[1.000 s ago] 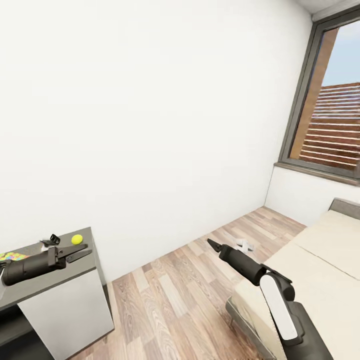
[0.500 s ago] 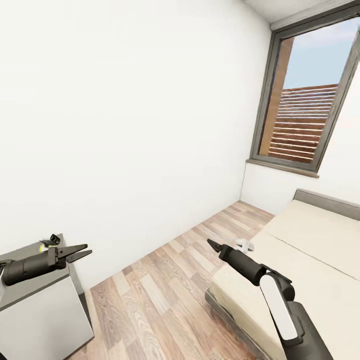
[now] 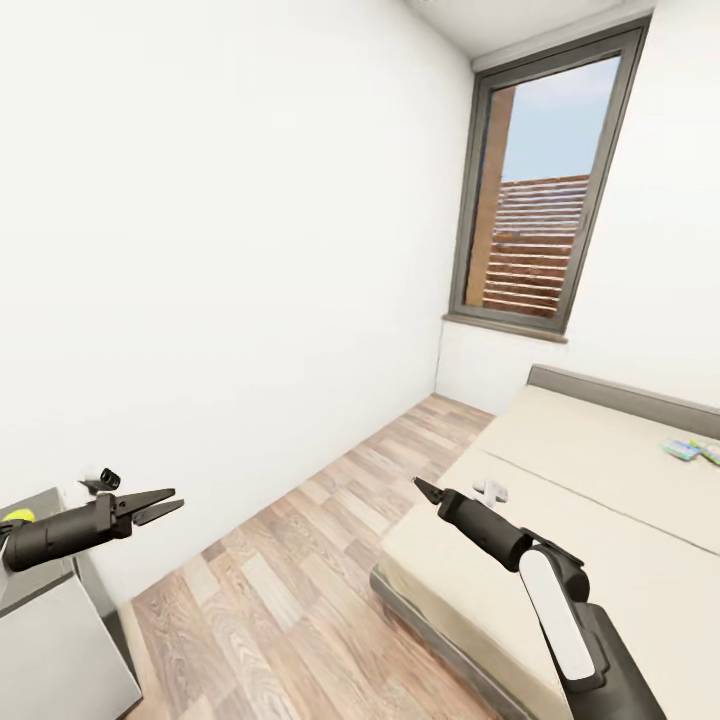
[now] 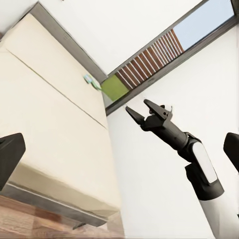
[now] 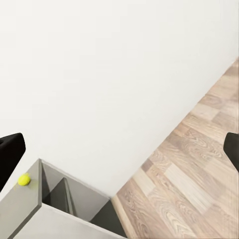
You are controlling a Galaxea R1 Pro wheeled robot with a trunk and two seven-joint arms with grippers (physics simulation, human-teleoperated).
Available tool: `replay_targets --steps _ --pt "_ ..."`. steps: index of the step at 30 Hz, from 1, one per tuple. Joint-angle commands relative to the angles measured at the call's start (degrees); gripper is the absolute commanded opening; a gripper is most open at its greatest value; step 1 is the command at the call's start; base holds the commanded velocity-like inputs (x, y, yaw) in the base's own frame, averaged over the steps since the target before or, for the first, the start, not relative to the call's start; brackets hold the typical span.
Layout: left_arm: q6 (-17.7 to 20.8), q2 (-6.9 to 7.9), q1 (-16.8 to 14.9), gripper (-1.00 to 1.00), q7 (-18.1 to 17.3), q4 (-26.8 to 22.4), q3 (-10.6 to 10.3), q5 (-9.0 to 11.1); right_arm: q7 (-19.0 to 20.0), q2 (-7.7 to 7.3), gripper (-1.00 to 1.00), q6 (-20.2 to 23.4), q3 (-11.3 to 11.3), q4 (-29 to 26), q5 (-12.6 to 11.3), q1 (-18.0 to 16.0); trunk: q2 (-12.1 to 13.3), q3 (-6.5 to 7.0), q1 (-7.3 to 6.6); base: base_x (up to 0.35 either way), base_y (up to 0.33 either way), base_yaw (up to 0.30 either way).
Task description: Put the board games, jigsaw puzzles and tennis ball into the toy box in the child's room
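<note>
Two board games (image 3: 684,449) lie flat side by side on the cream bed (image 3: 600,470) near its headboard, far from both arms. The left wrist view shows them as a small blue-green patch at the bed's far edge. The tennis ball (image 3: 18,516) peeks in at the left edge on the table (image 3: 45,585); in the right wrist view the ball (image 5: 24,179) rests on the grey table top (image 5: 15,214). My left gripper (image 3: 165,508) hangs open and empty past the table's end. Over the bed's near corner my right gripper (image 3: 420,487) is open and empty. The toy box and jigsaw puzzles are out of view.
Wood floor (image 3: 300,560) runs between the table and the bed. A plain white wall (image 3: 220,250) stands ahead, with a tall dark-framed window (image 3: 540,200) in the far corner above the bed's head. The bed's dark base edge (image 3: 440,630) sits close to my right arm.
The whole view has swung to the right: the table has slid almost out at the left, and the bed and the window have shifted toward the middle, and the two boxes have come in. Both arms hold their pose.
</note>
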Motion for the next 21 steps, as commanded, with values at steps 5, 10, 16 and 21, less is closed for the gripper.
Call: replay_targets --steps 5,10,16,21 --pt "0.6 0.01 0.0 1.0 -0.2 0.0 0.0 0.0 0.2 0.1 1.0 0.3 -0.1 0.0 -0.1 0.0 0.0 -0.03 0.01 -0.069 -0.077 -0.281" --pt "0.6 -0.05 0.0 1.0 -0.2 0.0 0.0 0.0 0.2 0.0 1.0 0.3 -0.1 0.0 -0.1 0.0 0.0 -0.03 0.01 -0.024 -0.077 -0.281" --pt "0.6 -0.06 0.0 1.0 -0.2 0.0 0.0 -0.1 0.2 0.04 1.0 0.3 -0.1 0.0 -0.1 0.0 0.0 -0.03 0.01 -0.004 -0.077 -0.281" --pt "0.6 -0.12 0.0 1.0 -0.2 0.0 0.0 0.0 0.2 -0.02 1.0 0.3 -0.1 0.0 -0.1 0.0 0.0 -0.03 0.01 -0.001 -0.078 -0.281"
